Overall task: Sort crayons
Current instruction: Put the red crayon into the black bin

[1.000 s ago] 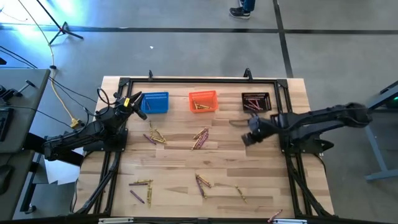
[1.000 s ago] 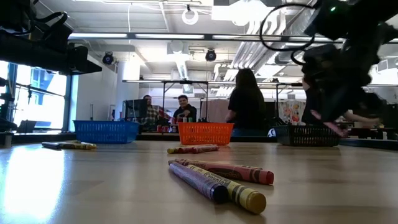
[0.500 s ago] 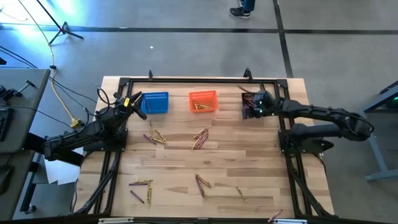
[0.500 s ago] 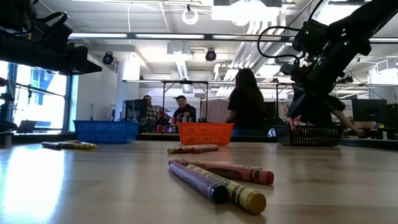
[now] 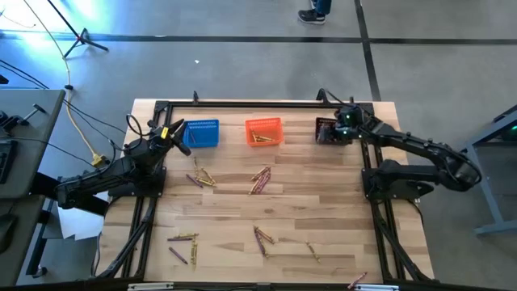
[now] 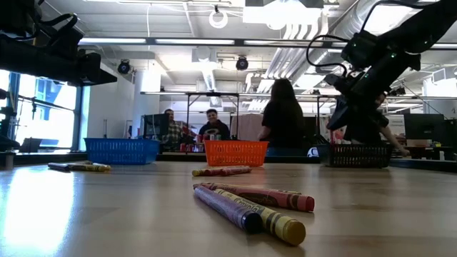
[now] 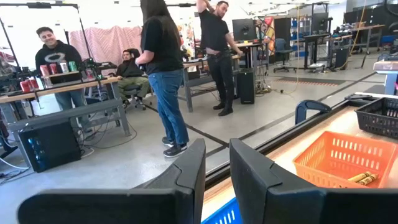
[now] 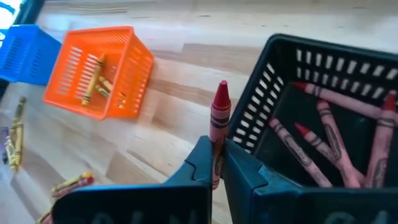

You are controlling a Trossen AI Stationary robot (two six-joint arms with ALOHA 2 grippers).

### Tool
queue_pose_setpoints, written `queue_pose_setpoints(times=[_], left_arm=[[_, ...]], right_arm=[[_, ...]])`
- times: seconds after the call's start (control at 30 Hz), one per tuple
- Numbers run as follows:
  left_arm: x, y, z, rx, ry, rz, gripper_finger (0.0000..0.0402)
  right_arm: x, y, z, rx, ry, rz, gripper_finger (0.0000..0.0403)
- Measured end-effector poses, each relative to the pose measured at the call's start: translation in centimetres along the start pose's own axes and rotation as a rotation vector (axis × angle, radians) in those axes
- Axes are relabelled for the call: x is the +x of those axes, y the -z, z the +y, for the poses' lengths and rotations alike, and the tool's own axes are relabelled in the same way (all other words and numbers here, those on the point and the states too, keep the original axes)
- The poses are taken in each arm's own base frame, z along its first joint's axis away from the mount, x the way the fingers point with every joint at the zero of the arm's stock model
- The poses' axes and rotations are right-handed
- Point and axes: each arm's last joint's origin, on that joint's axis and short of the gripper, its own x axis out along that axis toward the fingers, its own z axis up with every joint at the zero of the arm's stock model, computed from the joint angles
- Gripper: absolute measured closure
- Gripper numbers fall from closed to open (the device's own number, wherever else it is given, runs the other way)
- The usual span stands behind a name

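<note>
Up at the far right of the table, the right gripper (image 5: 335, 132) hangs over the black basket (image 8: 323, 118), at its wall nearest the orange basket (image 8: 99, 71). Fingers clamped shut on a red crayon (image 8: 219, 121), held by its lower half; long axis runs straight out along the fingers, pointed tip leading, label end buried between the pads. Tip sits beside the black basket's rim, on the orange basket's side. Just past the fingers, inside the black basket, more red crayons (image 8: 323, 134) lie side by side, tips mostly pointing away from the gripper. Orange basket holds yellow crayons (image 8: 93, 84). Left gripper (image 7: 214, 171) waits near the blue basket (image 5: 201, 133), fingers slightly parted, nothing between them. Loose crayons (image 5: 260, 179) scattered mid-table.
</note>
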Motion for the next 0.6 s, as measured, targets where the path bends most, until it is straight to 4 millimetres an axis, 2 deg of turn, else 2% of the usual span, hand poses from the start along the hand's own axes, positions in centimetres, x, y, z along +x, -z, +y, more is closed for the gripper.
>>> queue_pose_setpoints(times=[0.3,0.47,0.6], left_arm=[[0.0,0.0,0.0,0.0,0.0,0.0,0.0342],[0.0,0.0,0.0,0.0,0.0,0.0,0.0342],[0.0,0.0,0.0,0.0,0.0,0.0,0.0342]], right_arm=[[-0.4,-1.1,-1.6,-0.018,0.066,-0.066,0.0397],[-0.7,-1.8,-2.1,0.012,-0.008,-0.076,0.0398],[-1.0,-2.3,-2.6,0.029,0.002,-0.121,0.0398]])
